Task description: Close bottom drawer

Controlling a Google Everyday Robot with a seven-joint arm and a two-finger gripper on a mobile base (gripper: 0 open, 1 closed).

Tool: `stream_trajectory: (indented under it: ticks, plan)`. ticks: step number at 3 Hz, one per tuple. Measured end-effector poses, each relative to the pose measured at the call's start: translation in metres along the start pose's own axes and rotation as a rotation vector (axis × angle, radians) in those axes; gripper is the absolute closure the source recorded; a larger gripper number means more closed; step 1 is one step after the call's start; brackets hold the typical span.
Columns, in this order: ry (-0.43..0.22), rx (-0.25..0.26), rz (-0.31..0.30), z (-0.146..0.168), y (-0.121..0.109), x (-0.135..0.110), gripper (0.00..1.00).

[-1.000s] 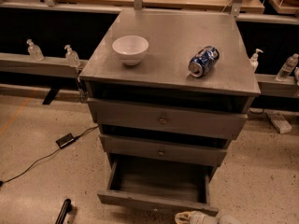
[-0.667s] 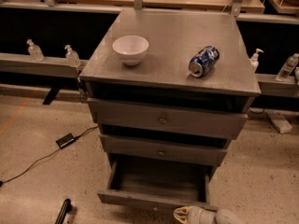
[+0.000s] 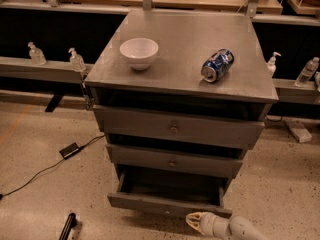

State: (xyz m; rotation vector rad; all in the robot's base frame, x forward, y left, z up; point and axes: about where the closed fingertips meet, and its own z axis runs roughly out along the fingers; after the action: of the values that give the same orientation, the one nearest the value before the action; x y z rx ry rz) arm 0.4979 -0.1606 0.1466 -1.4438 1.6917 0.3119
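The grey cabinet point(image 3: 180, 59) is standing in the middle of the scene, carrying a white bowl point(image 3: 139, 52) on the left of its top and a blue can point(image 3: 217, 65) lying on its side to the right. Its top drawer point(image 3: 225, 132) and middle drawer point(image 3: 210, 165) are sitting partly open. The bottom drawer point(image 3: 145, 202) is standing pulled out toward the near side, showing its bare grey interior, with its flat front running left to right just above the floor point(image 3: 45, 184).

The gripper point(image 3: 196, 222) is hovering low at the near edge of the scene, just in front of that drawer front and right of its centre, its arm reaching in from the near right. Whether the gripper is apart or together I cannot tell; it is holding nothing that shows, and contact with the front is not clear either — but it looks to be pressing it, as the drawer has moved inward.

So the drawer is lying directly on the far side of the gripper, and its travel is running near to far, square to the long front. The push is likely calling for a straight shove away from the near side — and since the gripper is sitting off-centre to the right, the drawer could skew and bind.
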Motion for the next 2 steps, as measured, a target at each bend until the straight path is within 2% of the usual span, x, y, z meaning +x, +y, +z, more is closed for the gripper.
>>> stream_trajectory:
  ticks: [1, 2]
  plan:
    - [0.0, 0.0, 0.0, 0.0, 0.0, 0.0, 1.0]
    - [-0.019, -0.035, -0.017, -0.007, 0.019, 0.003, 1.0]
